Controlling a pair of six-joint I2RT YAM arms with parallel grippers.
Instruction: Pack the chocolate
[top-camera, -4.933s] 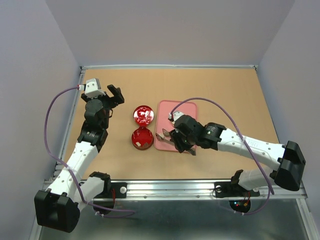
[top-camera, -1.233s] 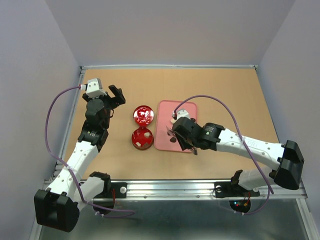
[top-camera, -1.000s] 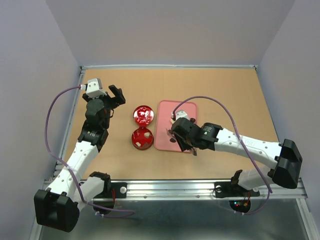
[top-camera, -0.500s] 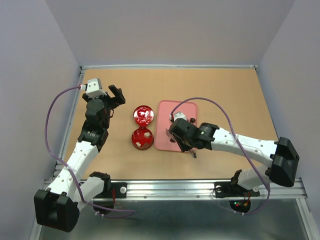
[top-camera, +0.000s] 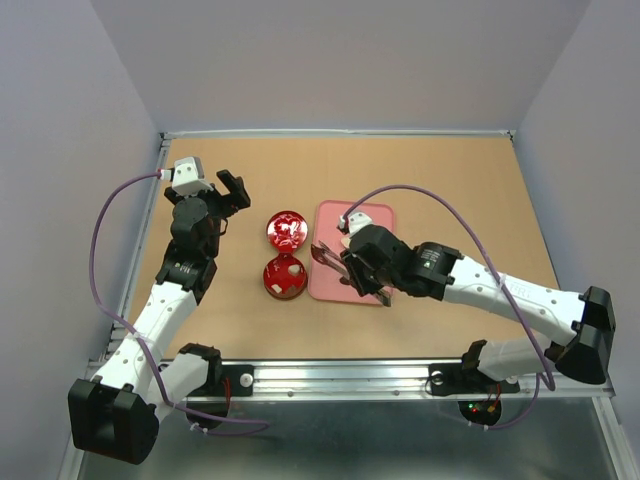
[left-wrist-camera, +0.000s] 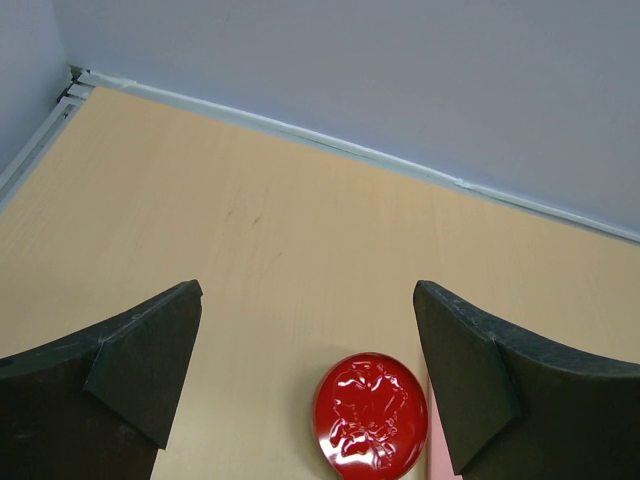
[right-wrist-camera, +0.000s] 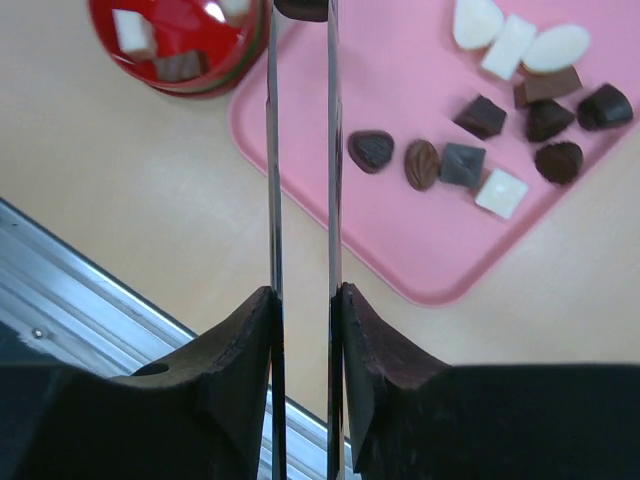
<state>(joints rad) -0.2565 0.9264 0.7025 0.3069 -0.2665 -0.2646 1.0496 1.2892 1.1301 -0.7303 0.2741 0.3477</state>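
Observation:
Several dark and cream pieces of chocolate (right-wrist-camera: 480, 115) lie on the pink tray (right-wrist-camera: 400, 240). My right gripper (right-wrist-camera: 303, 295) is shut on metal tongs (right-wrist-camera: 272, 150). One dark piece (right-wrist-camera: 302, 8) is pinched at the tongs' tips, over the tray's left edge beside the round red tin (right-wrist-camera: 170, 40), which holds a few pieces. In the top view the right gripper (top-camera: 365, 270) hangs over the tray (top-camera: 325, 288) with the tin (top-camera: 284, 277) to its left. My left gripper (left-wrist-camera: 308, 290) stands open and holds nothing, far left of the tin.
The tin's red embossed lid (top-camera: 287, 231) lies on the table just behind the tin, and shows under the left gripper (top-camera: 232, 190) in its wrist view, lid (left-wrist-camera: 370, 412). A metal rail (top-camera: 400, 375) runs along the table's near edge.
The right gripper has squeezed the tongs narrower over the tray and shifted a little; the tongs' tips now stick out toward the tray's left edge. The left arm has not moved.

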